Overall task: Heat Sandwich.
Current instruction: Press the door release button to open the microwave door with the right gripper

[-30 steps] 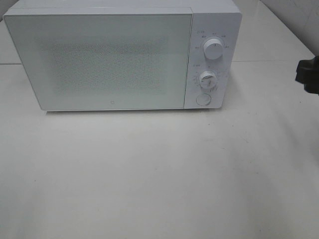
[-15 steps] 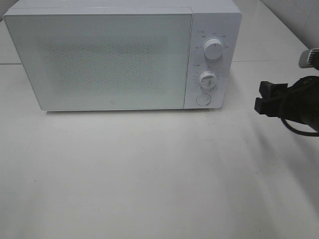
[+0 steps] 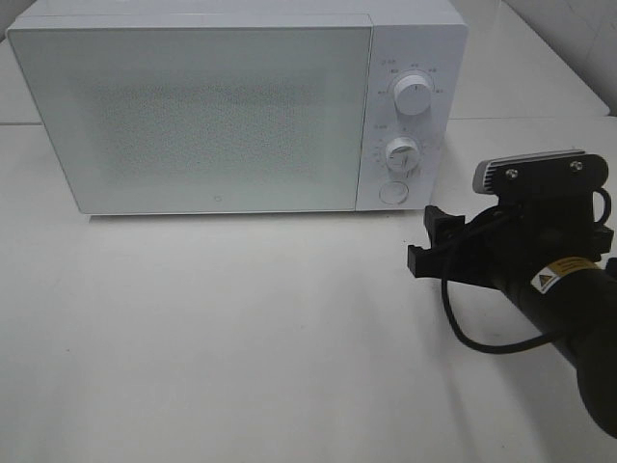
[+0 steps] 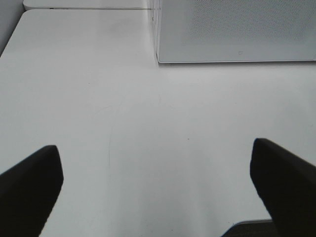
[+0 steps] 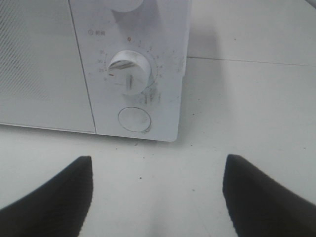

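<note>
The right fingers (image 5: pixel 54 202) stand wide with nothing between them, low over the counter (image 3: pixel 241 338) at the right of the high view, pointing at the microwave (image 3: pixel 193 116). Its round door button (image 5: pixel 134 119) lies just ahead, directly under the timer dial (image 5: pixel 129 66). The left fingers (image 4: pixel 29 187) are spread wide too, and empty. The sandwich appears in no view, and the door is shut. A high approach could knock the dial instead of the button, and a hard push might slide the oven back.
</note>
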Available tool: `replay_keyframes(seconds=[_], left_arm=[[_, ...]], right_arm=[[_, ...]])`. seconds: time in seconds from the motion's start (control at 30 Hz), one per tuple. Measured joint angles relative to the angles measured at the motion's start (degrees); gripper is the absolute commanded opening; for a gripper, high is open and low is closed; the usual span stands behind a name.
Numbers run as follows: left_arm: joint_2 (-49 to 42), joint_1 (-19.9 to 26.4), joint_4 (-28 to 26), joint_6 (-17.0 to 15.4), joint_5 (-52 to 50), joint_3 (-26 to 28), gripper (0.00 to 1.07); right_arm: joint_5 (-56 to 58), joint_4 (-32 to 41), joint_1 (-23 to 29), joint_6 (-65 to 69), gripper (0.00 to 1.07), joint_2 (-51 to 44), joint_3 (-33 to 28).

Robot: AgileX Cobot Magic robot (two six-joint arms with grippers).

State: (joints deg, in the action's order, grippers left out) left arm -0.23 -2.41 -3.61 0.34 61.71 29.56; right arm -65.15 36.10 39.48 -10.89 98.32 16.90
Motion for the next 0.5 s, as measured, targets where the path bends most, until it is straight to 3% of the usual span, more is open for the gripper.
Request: replay_keyframes(seconds=[0.23,0.5], left_arm=[[0.0,0.0,0.0,0.0,0.0,0.0,0.98],[0.0,0.0,0.0,0.0,0.0,0.0,0.98]], right_arm=[[-0.1,2.8,4.5,-2.4,0.71,1.3,1.8],[0.3,3.2,4.6,2.4,0.71,1.3,1.8]])
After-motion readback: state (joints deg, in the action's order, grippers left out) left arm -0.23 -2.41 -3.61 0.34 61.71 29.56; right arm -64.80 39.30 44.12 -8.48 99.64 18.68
